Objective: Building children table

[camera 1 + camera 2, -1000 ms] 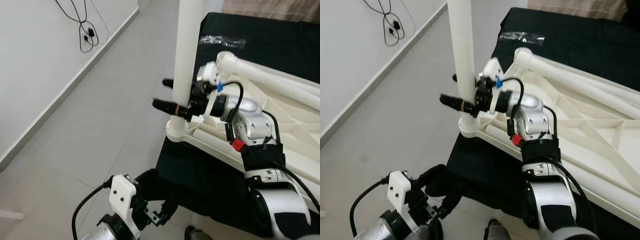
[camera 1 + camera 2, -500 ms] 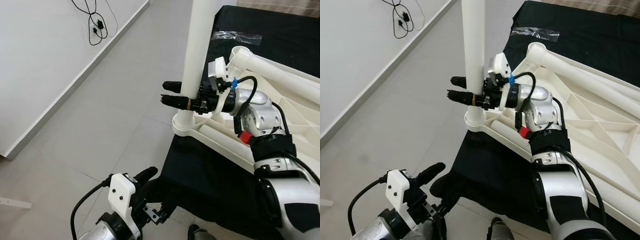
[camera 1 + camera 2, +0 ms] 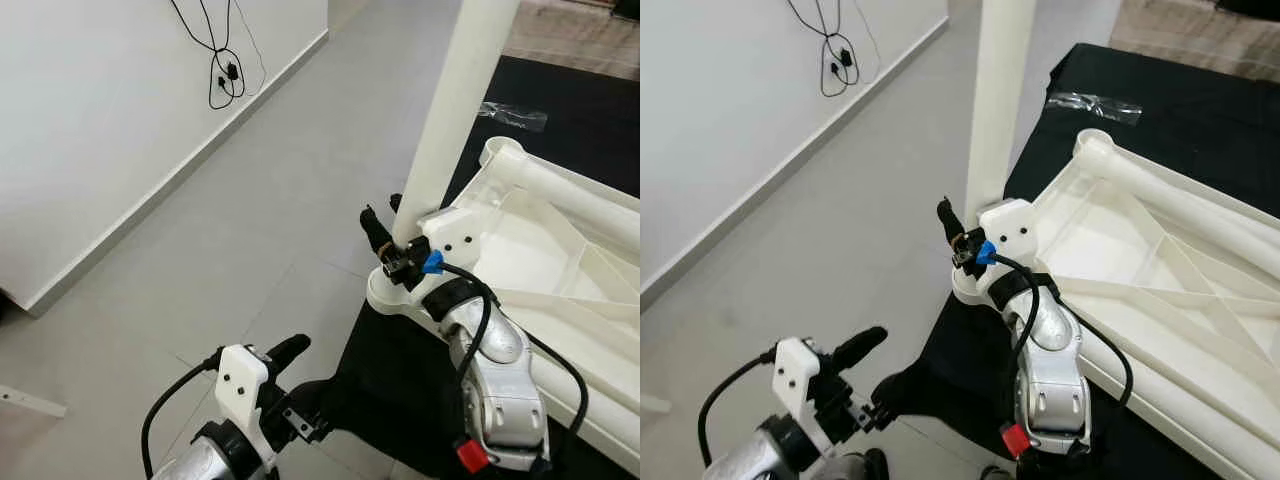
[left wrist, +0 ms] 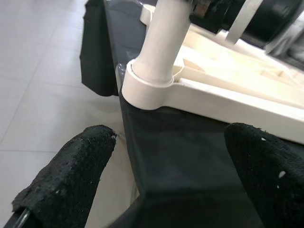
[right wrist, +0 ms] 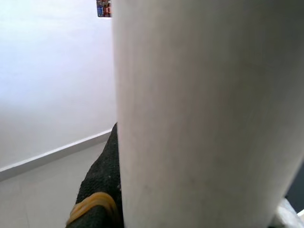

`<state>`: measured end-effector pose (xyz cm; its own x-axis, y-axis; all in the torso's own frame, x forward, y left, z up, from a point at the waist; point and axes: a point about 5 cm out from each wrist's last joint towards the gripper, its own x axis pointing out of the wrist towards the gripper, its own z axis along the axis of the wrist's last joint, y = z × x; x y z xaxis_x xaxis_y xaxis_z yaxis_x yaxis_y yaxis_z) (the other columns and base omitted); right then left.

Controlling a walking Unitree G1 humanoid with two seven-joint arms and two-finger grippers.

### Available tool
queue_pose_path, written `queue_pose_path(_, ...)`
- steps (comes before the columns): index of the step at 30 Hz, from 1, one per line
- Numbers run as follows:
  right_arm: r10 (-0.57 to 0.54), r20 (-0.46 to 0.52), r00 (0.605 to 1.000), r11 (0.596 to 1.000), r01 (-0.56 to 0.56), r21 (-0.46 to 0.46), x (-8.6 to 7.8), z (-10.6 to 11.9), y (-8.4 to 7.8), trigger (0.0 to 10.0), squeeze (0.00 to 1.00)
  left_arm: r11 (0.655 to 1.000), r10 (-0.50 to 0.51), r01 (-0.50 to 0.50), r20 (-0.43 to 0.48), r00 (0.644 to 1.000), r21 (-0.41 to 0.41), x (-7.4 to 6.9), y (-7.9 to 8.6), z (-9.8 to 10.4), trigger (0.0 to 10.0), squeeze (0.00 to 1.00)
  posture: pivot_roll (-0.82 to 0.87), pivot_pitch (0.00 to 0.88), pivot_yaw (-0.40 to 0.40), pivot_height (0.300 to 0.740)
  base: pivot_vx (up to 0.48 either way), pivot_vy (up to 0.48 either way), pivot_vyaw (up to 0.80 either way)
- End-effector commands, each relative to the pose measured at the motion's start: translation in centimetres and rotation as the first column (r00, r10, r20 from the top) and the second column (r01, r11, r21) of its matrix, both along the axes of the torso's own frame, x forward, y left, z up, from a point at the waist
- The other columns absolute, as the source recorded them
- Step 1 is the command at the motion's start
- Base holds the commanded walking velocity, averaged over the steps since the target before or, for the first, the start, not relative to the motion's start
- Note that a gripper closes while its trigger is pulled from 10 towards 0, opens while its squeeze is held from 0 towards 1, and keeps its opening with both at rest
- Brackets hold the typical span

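Note:
A white table leg (image 3: 450, 110) stands upright in the round corner socket (image 3: 393, 296) of the upside-down white table top (image 3: 560, 250), which lies on a black cloth (image 3: 400, 370). My right gripper (image 3: 385, 225) is shut on the leg just above the socket, its forearm reaching up from below. In the right wrist view the leg (image 5: 204, 114) is pressed against one black finger (image 5: 99, 190). My left gripper (image 4: 161, 175) hangs open low beside the cloth's edge, apart from the socket (image 4: 147, 90).
A second white leg (image 3: 580, 190) lies along the table top's far edge. A clear plastic bag (image 3: 512, 115) rests on the cloth behind. A white wall with dangling black cables (image 3: 222, 60) runs along the left, grey tiled floor (image 3: 250, 220) between.
The camera has shifted. My right forearm has swung down and round the leg, from a sideways reach to reaching up from below, still holding the leg. The left arm stays low.

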<state>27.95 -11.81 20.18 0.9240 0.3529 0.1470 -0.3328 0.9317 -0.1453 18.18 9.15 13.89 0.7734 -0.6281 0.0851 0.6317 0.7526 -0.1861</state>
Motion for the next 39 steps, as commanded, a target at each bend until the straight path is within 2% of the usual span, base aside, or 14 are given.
queue_pose_path(1, -0.116, -0.26, 0.958, 0.993, 0.104, -0.061, 0.2, -5.6, -1.2, 0.0, 0.0, 1.0, -0.007, 0.007, -0.025, 1.0, 0.002, -0.1, 0.0, -0.7, 10.0, 0.0, 0.05, 0.215, 0.01, 0.74, 0.0, 0.0, 0.0)
queue_pose_path(4, -0.115, -0.263, 0.958, 0.992, 0.1, -0.072, 0.4, -5.5, -1.0, 0.0, 0.0, 1.0, 0.013, -0.013, -0.017, 1.0, 0.007, 0.2, 0.1, -0.7, 10.0, 0.0, 0.05, 0.209, 0.011, 0.74, 0.0, 0.0, 0.0)
queue_pose_path(5, -0.113, -0.262, 0.958, 0.993, 0.099, -0.066, 0.6, -5.4, -1.1, 10.0, 0.0, 1.0, 0.022, -0.022, -0.014, 1.0, 0.007, 0.3, 0.2, -0.8, 10.0, 0.0, 0.04, 0.203, 0.008, 0.74, 0.0, 0.0, 0.0)
queue_pose_path(6, -0.126, -0.255, 0.959, 0.992, 0.117, -0.051, 0.5, -5.0, -1.3, 10.0, 1.0, 1.0, 0.028, -0.028, -0.012, 1.0, 0.007, 0.5, 0.2, -0.8, 10.0, 0.0, 0.04, 0.2, 0.008, 0.74, 0.0, 0.0, 0.0)
queue_pose_path(14, -0.113, -0.165, 0.98, 0.992, 0.12, 0.033, -0.4, -3.6, -3.6, 10.0, 1.0, 0.999, 0.044, -0.044, -0.007, 0.999, 0.018, 1.1, 0.6, -0.9, 10.0, 0.0, 0.0, 0.19, 0.022, 0.74, 0.0, 0.0, 0.0)
queue_pose_path(17, -0.052, -0.12, 0.991, 0.997, 0.06, 0.056, -1.8, -3.2, -4.1, 10.0, 1.0, 0.989, 0.135, -0.135, -0.005, 0.991, 0.057, 2.3, 1.5, -0.9, 10.0, 0.0, -0.02, 0.182, 0.041, 0.74, 0.0, 0.0, 0.0)
queue_pose_path(23, 0.083, -0.142, 0.986, 0.996, -0.079, 0.039, -3.4, -3.8, -3.8, 10.0, 1.0, 0.975, 0.193, -0.193, 0.012, 0.981, 0.106, 3.0, 2.2, -0.8, 10.0, 0.0, -0.04, 0.179, 0.052, 0.74, 0.0, 0.0, 0.0)
queue_pose_path(24, 0.101, -0.166, 0.981, 0.993, -0.109, -0.036, -4.1, -4.8, -5.0, 10.0, 1.0, 0.955, 0.261, -0.263, 0.029, 0.965, 0.139, 3.9, 3.4, -0.7, 10.0, 0.0, -0.03, 0.168, 0.063, 0.74, 0.0, 0.0, 0.0)
queue_pose_path(26, 0.101, -0.166, 0.981, 0.993, -0.109, -0.036, -4.1, -4.8, -5.0, 10.0, 1.0, 0.955, 0.261, -0.263, 0.029, 0.965, 0.139, 3.9, 3.4, -0.7, 10.0, 0.0, -0.03, 0.168, 0.063, 0.74, 0.0, 0.0, 0.0)
queue_pose_path(29, 0.046, -0.186, 0.981, 0.995, -0.062, -0.077, -5.2, -5.6, -8.0, 10.0, 0.96, 0.92, 0.344, -0.347, 0.05, 0.938, 0.184, 4.8, 5.1, -0.8, 10.0, 0.0, -0.03, 0.163, 0.063, 0.74, 0.0, 0.0, 0.0)
queue_pose_path(30, 0.046, -0.186, 0.981, 0.995, -0.062, -0.077, -5.2, -5.6, -8.0, 10.0, 0.96, 0.92, 0.344, -0.347, 0.05, 0.938, 0.184, 4.8, 5.1, -0.8, 10.0, 0.0, -0.03, 0.163, 0.063, 0.74, 0.0, 0.0, 0.0)
queue_pose_path(31, 0.024, -0.189, 0.982, 0.998, -0.034, -0.054, -6.0, -5.6, -8.4, 10.0, 0.0, 0.904, 0.385, -0.382, 0.024, 0.923, 0.191, 4.7, 5.9, -1.2, 10.0, 0.0, -0.04, 0.163, 0.074, 0.74, 0.0, 0.48, 0.0)
queue_pose_path(35, 0.039, -0.192, 0.981, 0.999, -0.035, 0.023, -6.8, -5.6, -7.0, 10.0, 0.0, 0.887, 0.416, -0.404, -0.008, 0.909, 0.224, 4.3, 6.4, -2.1, 10.0, 0.0, -0.04, 0.16, 0.078, 0.74, 0.0, 0.48, 0.0)
queue_pose_path(39, 0.214, -0.157, 0.964, 0.964, -0.183, 0.191, -7.6, -4.9, -4.4, 10.0, 0.0, 0.884, 0.424, -0.411, -0.012, 0.905, 0.224, 4.3, 6.3, -2.4, 10.0, 0.0, -0.04, 0.152, 0.088, 0.74, 0.0, 0.48, 0.0)
